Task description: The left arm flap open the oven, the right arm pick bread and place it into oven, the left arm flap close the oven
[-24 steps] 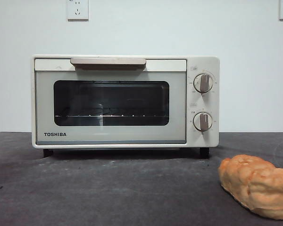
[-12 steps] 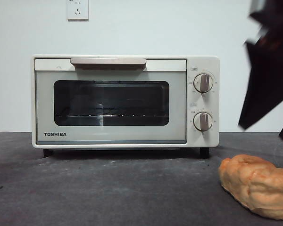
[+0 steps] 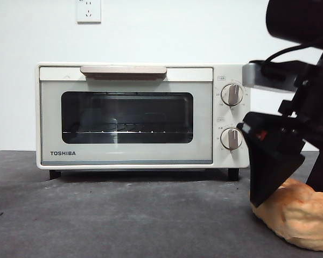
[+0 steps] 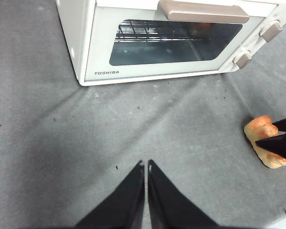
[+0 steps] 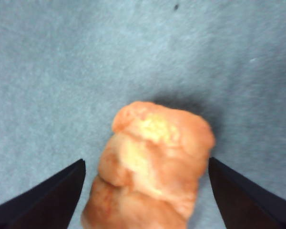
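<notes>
The cream-white TOSHIBA oven [image 3: 126, 115] stands at the back of the table with its door shut and its beige handle [image 3: 123, 70] at the top; it also shows in the left wrist view [image 4: 171, 43]. The golden-orange bread [image 3: 299, 217] lies on the table at the front right. My right gripper [image 3: 293, 193] is open and low over the bread [image 5: 152, 167], one jaw on each side of it, not closed on it. My left gripper [image 4: 145, 163] is shut and empty above the table, well in front of the oven. The bread [image 4: 264, 143] lies off to its side.
The table is covered with a grey cloth [image 3: 124, 215]. Two round knobs [image 3: 232, 94] sit on the oven's right panel. A white wall with a socket [image 3: 88, 11] stands close behind the oven. The right arm's dark body [image 3: 301, 32] fills the upper right.
My right arm has come down from the upper right to the bread, its open jaws now on either side of it. The oven and bread have not moved.
</notes>
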### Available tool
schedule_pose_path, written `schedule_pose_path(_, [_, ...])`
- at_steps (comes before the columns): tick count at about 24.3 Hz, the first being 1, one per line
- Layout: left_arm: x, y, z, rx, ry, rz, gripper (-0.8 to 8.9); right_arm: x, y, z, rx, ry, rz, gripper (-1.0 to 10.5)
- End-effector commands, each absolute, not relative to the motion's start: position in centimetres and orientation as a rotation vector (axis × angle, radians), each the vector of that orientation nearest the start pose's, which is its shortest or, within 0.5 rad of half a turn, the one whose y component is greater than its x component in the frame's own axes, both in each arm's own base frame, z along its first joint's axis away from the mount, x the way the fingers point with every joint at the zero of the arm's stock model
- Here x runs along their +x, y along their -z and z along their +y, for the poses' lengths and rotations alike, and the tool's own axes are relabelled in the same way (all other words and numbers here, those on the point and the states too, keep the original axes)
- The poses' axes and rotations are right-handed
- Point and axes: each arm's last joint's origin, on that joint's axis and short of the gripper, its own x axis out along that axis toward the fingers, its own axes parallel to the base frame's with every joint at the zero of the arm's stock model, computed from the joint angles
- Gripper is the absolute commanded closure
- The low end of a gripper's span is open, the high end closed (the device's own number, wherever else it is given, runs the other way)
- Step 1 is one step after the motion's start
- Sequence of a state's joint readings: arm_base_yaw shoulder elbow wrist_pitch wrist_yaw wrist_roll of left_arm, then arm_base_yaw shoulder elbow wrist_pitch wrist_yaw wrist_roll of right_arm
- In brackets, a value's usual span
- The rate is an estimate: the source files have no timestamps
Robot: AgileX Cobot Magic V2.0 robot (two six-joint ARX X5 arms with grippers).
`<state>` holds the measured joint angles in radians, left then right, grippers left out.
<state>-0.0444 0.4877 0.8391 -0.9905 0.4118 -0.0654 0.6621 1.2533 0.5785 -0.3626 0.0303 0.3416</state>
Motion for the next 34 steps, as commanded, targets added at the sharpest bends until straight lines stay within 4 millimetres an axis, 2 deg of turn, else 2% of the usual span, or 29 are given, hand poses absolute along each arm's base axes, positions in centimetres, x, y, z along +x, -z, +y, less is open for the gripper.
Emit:
schedule_pose_path(1, [7.0,-31.8,-1.5,-0.163,0.43,0.616,7.98,17.3,-16.1,13.7,-0.058,-0.393,1.079,5.7])
schedule_pose_path(4, [7.0,-31.8,-1.5,-0.162,0.431,0.613,7.98,17.3,-16.1,13.7,-0.056,-0.395,1.074,7.4])
schedule_pose_path(10, [7.3,-32.1,-1.5,-0.175,0.428,0.582,7.98,17.2,-16.6,13.7,-0.046,-0.403,1.052,7.4])
schedule_pose_path(14, [8.4,-32.6,-1.7,-0.207,0.433,0.547,7.97,16.7,-18.8,13.3,-0.005,-0.436,0.967,7.4])
schedule_pose_path(18, [10.9,-33.0,-2.6,-0.218,0.497,0.516,7.97,15.5,-21.9,12.3,0.029,-0.46,0.889,7.4])
schedule_pose_path(22, [14.5,-33.3,-4.4,-0.238,0.579,0.493,7.97,14.3,-24.9,11.3,0.061,-0.482,0.809,7.4])
schedule_pose_path(27, [17.7,-33.9,-6.4,-0.213,0.624,0.491,7.97,13.5,-26.5,10.7,0.072,-0.49,0.781,7.4])
schedule_pose_path(34, [21.6,-34.5,-9.4,-0.175,0.665,0.501,7.97,13.1,-27.4,10.4,0.086,-0.499,0.748,7.4])
